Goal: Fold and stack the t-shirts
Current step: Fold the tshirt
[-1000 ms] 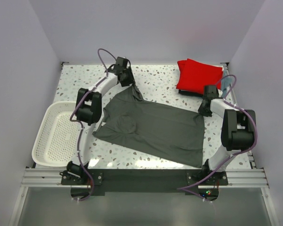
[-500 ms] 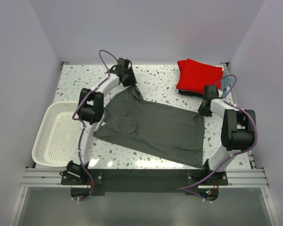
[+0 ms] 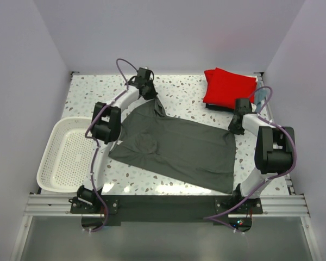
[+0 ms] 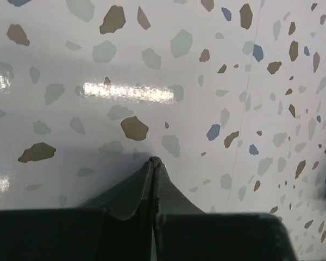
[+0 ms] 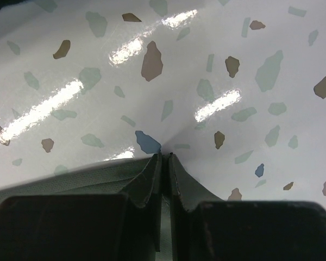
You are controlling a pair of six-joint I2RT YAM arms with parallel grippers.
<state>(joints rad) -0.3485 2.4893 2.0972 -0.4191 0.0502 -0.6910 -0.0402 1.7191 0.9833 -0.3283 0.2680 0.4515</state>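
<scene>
The dark grey t-shirt (image 3: 179, 149) lies spread over the middle of the speckled surface (image 3: 98, 87). Most of it is flat, running from near the left arm's elbow across to the right arm, and its lower right corner reaches toward the near edge. Its far left corner is drawn up into a narrow peak toward the far edge, where the left fingers (image 3: 148, 91) hold it. The left wrist view shows these fingers pressed together with a thin fold of dark grey cloth pinched between them, the fold's tip poking out just above the surface.

The right fingers (image 3: 236, 125) sit at the shirt's far right corner, close to the right edge of the surface. In the right wrist view they are likewise closed on a fold of the same dark grey cloth, and a hemmed edge trails off to the left.

The red t-shirt (image 3: 228, 87) lies folded in the far right corner, apart from the grey one. A sliver of the light blue-grey t-shirt (image 3: 259, 97) shows at its right side, too little to tell how it lies.

A white plastic basket (image 3: 53, 132) sits at the left edge of the surface, beside the left arm.
</scene>
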